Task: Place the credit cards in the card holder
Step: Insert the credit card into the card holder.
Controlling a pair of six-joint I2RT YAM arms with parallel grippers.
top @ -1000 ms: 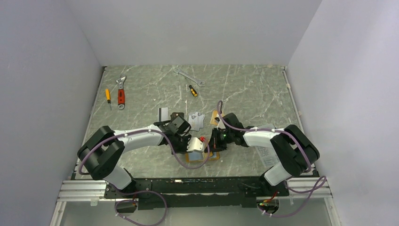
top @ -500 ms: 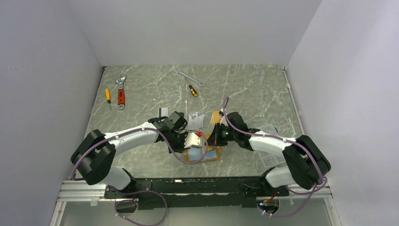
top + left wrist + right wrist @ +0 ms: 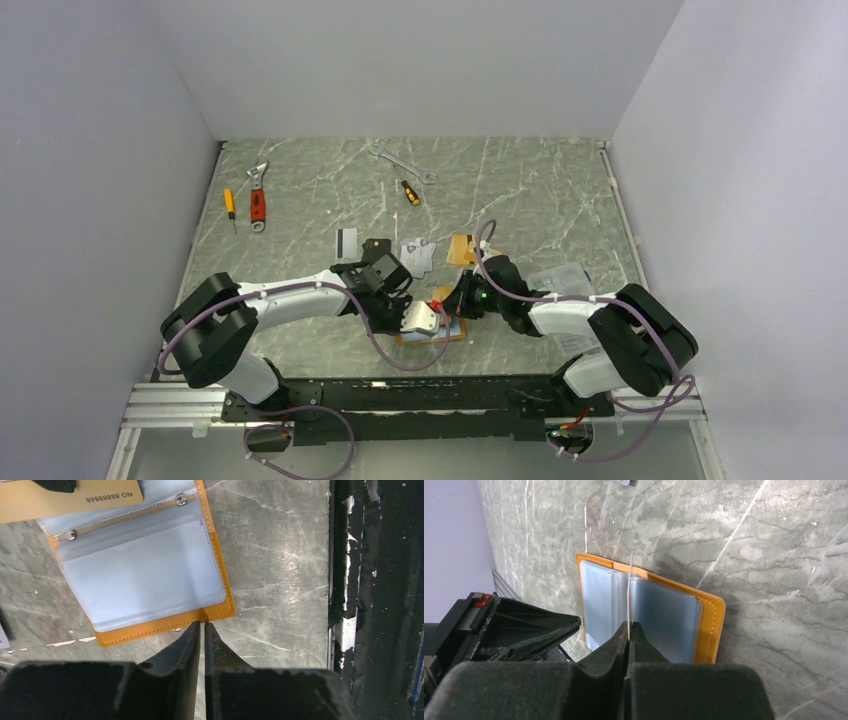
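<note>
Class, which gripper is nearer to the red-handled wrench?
Left. The left gripper is nearer the front and right of the red-handled wrench; the right gripper is farther right, over the card holder.

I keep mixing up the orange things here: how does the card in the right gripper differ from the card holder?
The card is plain tan with a printed number; the card holder is brighter orange, stitched, with clear pockets. The card is pinched in the right gripper; the holder lies open on the table. The card is smaller than the holder. Both are rectangular.
</note>
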